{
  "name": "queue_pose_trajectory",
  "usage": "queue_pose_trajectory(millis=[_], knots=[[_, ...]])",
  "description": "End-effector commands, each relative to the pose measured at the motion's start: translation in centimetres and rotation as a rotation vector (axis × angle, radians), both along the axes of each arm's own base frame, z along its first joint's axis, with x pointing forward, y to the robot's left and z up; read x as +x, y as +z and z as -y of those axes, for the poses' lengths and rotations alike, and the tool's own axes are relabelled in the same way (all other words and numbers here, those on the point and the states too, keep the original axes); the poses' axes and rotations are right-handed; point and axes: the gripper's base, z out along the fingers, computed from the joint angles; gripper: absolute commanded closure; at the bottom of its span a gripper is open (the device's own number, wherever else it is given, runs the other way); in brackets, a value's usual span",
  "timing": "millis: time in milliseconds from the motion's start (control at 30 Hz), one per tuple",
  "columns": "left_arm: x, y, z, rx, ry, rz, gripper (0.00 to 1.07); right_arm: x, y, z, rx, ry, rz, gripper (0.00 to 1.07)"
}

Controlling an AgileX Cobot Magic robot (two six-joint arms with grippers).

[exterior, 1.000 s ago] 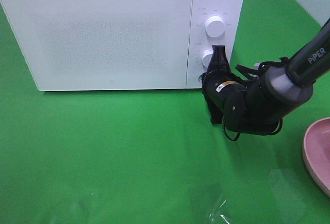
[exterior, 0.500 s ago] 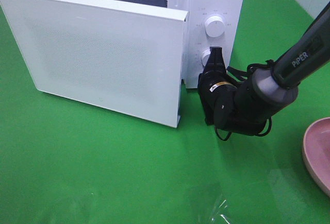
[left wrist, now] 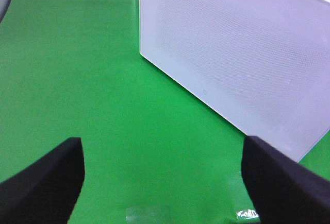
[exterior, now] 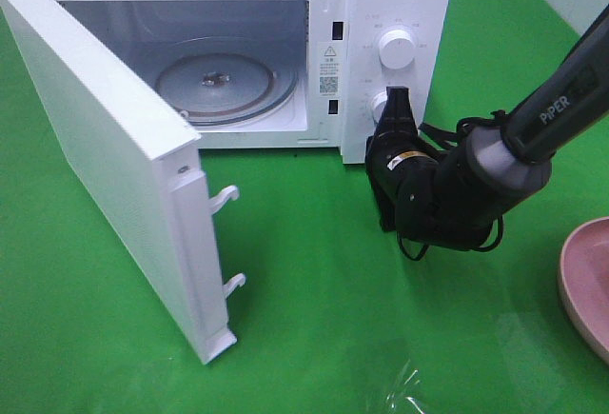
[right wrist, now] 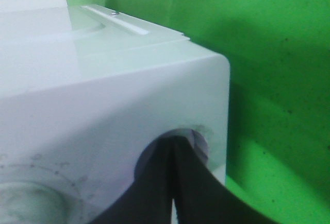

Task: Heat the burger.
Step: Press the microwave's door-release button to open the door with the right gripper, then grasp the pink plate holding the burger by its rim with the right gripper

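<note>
Burger: out of view. The white microwave (exterior: 419,5) sits on the green surface (exterior: 314,290), door (exterior: 105,176) wide open, glass turntable (exterior: 226,86) inside.

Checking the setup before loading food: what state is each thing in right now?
microwave door: open wide.
glass turntable: bare.
left gripper: jaws open, empty.
right gripper: jaws shut, tips against control panel.
pink plate: mostly out of frame, visible part bare.
</note>
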Motion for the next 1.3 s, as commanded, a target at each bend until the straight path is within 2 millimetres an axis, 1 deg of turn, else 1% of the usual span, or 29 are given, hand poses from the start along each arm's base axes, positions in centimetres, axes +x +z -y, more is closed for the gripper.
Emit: queue_pose_trajectory(millis=[33, 200, 267, 333, 367, 400, 433, 500, 533, 567, 600, 633, 700, 733, 767, 800, 833, 867, 933, 967, 1000, 1033, 1067, 1100, 1167, 1200, 1233, 1267, 1300], knots=[[0.0, 0.0, 0.0, -0.006, 0.004, 0.011, 0.3, 1.3, 3.2, 0.9, -0.017, -0.009, 0.191, 1.07], [0.0, 0.0, 0.0, -0.006, 0.004, 0.011, 0.3, 0.6, 3.1, 1.3, -0.025, -0.003, 0.155, 1.07], [0.0, 0.0, 0.0, -0.006, 0.004, 0.011, 0.3, 0.0, 2.9, 1.5, -0.031, 0.012, 0.114, 1.07], [0.0, 0.0, 0.0, -0.007, 0.003, 0.011, 0.3, -1.1, 2.7, 1.8, -0.045, 0.046, 0.035, 1.07], [0.0, 0.0, 0.0, -0.007, 0.003, 0.011, 0.3, -1.1, 2.7, 1.8, -0.045, 0.046, 0.035, 1.07], [0.0, 0.0, 0.0, -0.007, 0.003, 0.011, 0.3, -1.7, 2.7, 1.9, -0.057, 0.072, 0.015, 1.07], [0.0, 0.0, 0.0, -0.007, 0.003, 0.011, 0.3, -1.7, 2.7, 1.9, -0.057, 0.072, 0.015, 1.07], [0.0, 0.0, 0.0, -0.007, 0.003, 0.011, 0.3, -2.6, 3.0, 2.2, -0.068, 0.099, -0.004, 1.07], [0.0, 0.0, 0.0, -0.007, 0.003, 0.011, 0.3, -2.6, 3.0, 2.2, -0.068, 0.099, -0.004, 1.07], [0.0, 0.0, 0.0, -0.007, 0.003, 0.011, 0.3, -3.3, 3.2, 2.5, -0.074, 0.107, -0.016, 1.07], [0.0, 0.0, 0.0, -0.007, 0.003, 0.011, 0.3, -3.3, 3.2, 2.5, -0.074, 0.107, -0.016, 1.07], [0.0, 0.0, 0.0, -0.007, 0.003, 0.011, 0.3, -4.1, 3.3, 2.8, -0.081, 0.12, -0.044, 1.07], [0.0, 0.0, 0.0, -0.007, 0.003, 0.011, 0.3, -4.5, 3.3, 3.0, -0.086, 0.127, -0.06, 1.07], [0.0, 0.0, 0.0, -0.007, 0.003, 0.011, 0.3, -5.2, 3.4, 3.2, -0.1, 0.147, -0.085, 1.07], [0.0, 0.0, 0.0, -0.007, 0.003, 0.011, 0.3, -5.2, 3.4, 3.2, -0.1, 0.147, -0.085, 1.07], [0.0, 0.0, 0.0, -0.007, 0.003, 0.011, 0.3, -6.0, 3.7, 3.6, -0.115, 0.161, -0.095, 1.07], [0.0, 0.0, 0.0, -0.007, 0.003, 0.011, 0.3, -6.0, 3.7, 3.6, -0.115, 0.161, -0.095, 1.07], [0.0, 0.0, 0.0, -0.007, 0.003, 0.011, 0.3, -6.8, 4.2, 3.9, -0.125, 0.178, -0.093, 1.07], [0.0, 0.0, 0.0, -0.007, 0.003, 0.011, 0.3, -7.1, 4.4, 4.1, -0.13, 0.183, -0.094, 1.07], [0.0, 0.0, 0.0, -0.007, 0.003, 0.011, 0.3, -7.8, 4.8, 4.4, -0.145, 0.193, -0.105, 1.07], [0.0, 0.0, 0.0, -0.007, 0.003, 0.011, 0.3, -7.8, 4.8, 4.4, -0.145, 0.193, -0.105, 1.07], [0.0, 0.0, 0.0, -0.007, 0.003, 0.011, 0.3, -8.5, 5.4, 4.7, -0.171, 0.212, -0.111, 1.07], [0.0, 0.0, 0.0, -0.007, 0.003, 0.011, 0.3, -8.5, 5.4, 4.7, -0.171, 0.212, -0.111, 1.07], [0.0, 0.0, 0.0, -0.007, 0.003, 0.011, 0.3, -9.1, 5.9, 5.0, -0.207, 0.239, -0.124, 1.06], [0.0, 0.0, 0.0, -0.007, 0.003, 0.011, 0.3, -9.4, 6.2, 5.1, -0.227, 0.254, -0.13, 1.06], [0.0, 0.0, 0.0, -0.007, 0.003, 0.011, 0.3, -9.9, 6.8, 5.2, -0.259, 0.285, -0.142, 1.06], [0.0, 0.0, 0.0, -0.007, 0.003, 0.011, 0.3, -9.9, 6.8, 5.2, -0.259, 0.285, -0.142, 1.06], [0.0, 0.0, 0.0, -0.007, 0.003, 0.011, 0.3, -10.3, 7.3, 5.2, -0.29, 0.316, -0.153, 1.05], [0.0, 0.0, 0.0, -0.007, 0.003, 0.011, 0.3, -10.3, 7.3, 5.2, -0.29, 0.316, -0.153, 1.05]])
